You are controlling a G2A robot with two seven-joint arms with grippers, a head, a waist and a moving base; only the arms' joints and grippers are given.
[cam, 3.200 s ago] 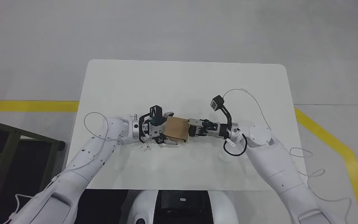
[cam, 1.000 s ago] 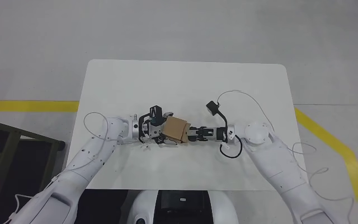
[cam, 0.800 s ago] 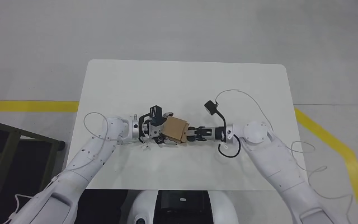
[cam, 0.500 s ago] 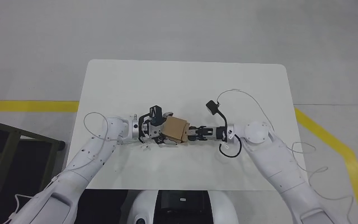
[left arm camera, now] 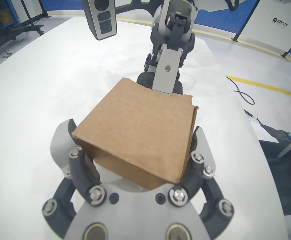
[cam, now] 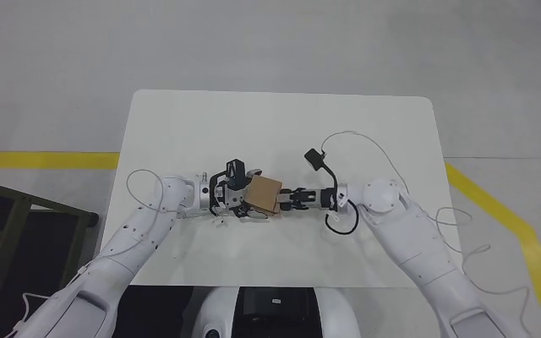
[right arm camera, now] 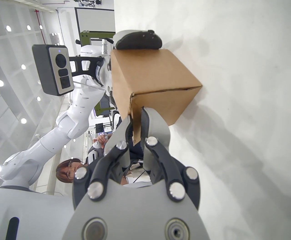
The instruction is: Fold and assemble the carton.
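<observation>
Twice over holding one brown box (cam: 265,195), once from each end. Reaching in low and flat from the left with the left arm, bending at the elbow back toward the near side of the table. Hugging the box with the left gripper (left arm camera: 134,136), spreading the fingers (left arm camera: 60,145) wide and pressing them on both side walls at one end. Reaching in low and straight from the right with the right arm, bending at the elbow the same way. Pinching a thin cardboard edge at the other end with the right gripper (right arm camera: 136,118), squeezing the fingers (right arm camera: 156,127) nearly together with just the cardboard between them. Carrying a small camera (left arm camera: 101,20) on a stalk beside the right wrist.

Sitting near the middle of the table, turned a little crooked. Showing a shaded brown face toward the left gripper. Showing flat brown walls on top and on the sides. Not telling whether touching the table or hanging just above it.

Working over a white table (cam: 380,127) with round corners. Standing on a grey floor (cam: 254,42) with a yellow line (cam: 51,159) on it. Sharing the room with a dark rack (cam: 34,226) on the floor by the table's left side, and blue wall boards (left arm camera: 216,18) further back.
</observation>
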